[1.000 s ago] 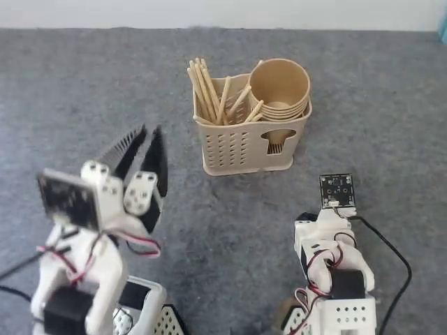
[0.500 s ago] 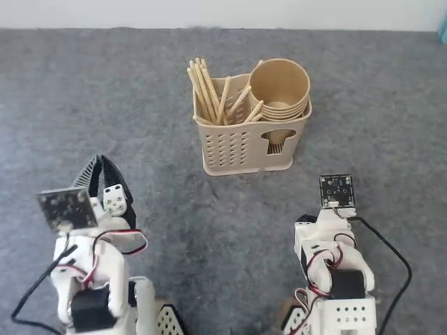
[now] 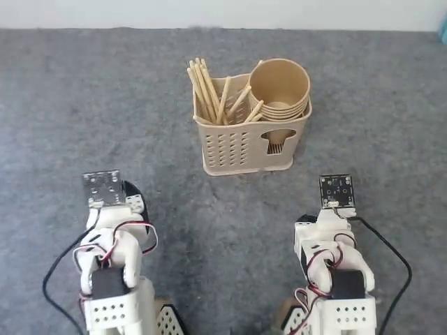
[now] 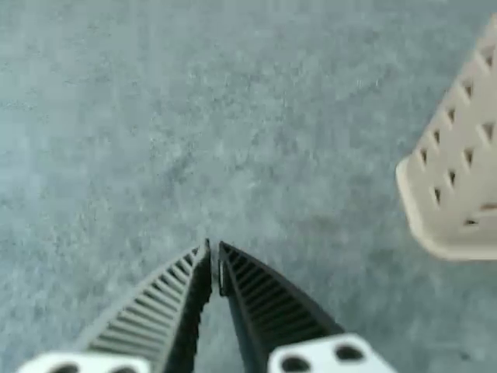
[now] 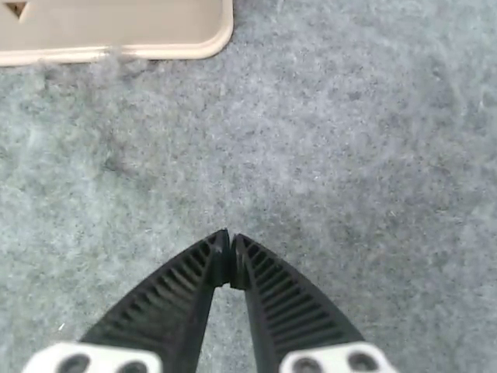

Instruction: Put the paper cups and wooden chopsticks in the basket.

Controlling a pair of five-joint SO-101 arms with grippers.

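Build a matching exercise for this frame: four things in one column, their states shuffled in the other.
1. paper cups
2. wooden chopsticks
3. basket
4. left gripper

A. shut, above the carpet
B. nested in one stack
C. on end, leaning in a bunch
D. upright, holding two of the others

Pairs: 1-B, 2-C, 3-D, 4-A.

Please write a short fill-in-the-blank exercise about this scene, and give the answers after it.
1. In the basket, the wooden chopsticks stand beside the stacked paper ____.
2. The left gripper has its jaws ____, with nothing between them.
3. The right gripper, also shut, holds ____.
Answers: cups; shut; nothing.
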